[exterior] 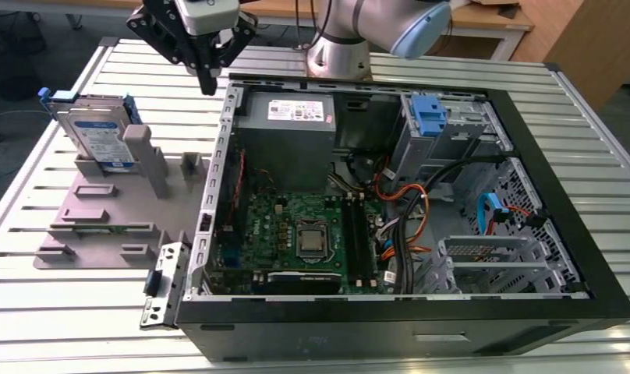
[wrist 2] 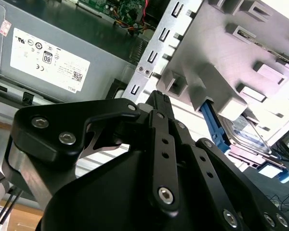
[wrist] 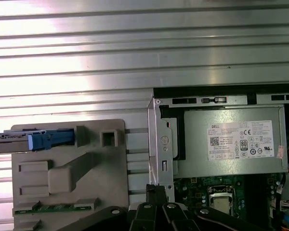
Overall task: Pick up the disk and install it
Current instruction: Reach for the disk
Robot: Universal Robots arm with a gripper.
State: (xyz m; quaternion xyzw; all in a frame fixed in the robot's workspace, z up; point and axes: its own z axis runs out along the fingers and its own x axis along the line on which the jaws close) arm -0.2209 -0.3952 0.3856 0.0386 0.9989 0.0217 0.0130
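The disk, a silver drive with a white-and-blue label and blue rails, stands on edge in the grey holder at the exterior view's left. My gripper hangs above the table between the holder and the open computer case, apart from the disk, its fingers shut with nothing between them. In the first wrist view the disk is seen edge-on with its blue end tab, and the gripper sits over the case's edge. The second wrist view has the gripper near the disk.
The black case lies on its side on the slatted metal table. Inside are a grey power-supply box, a green motherboard, cables, and a light-blue bracket in the drive bay. A detached metal bracket lies beside the case.
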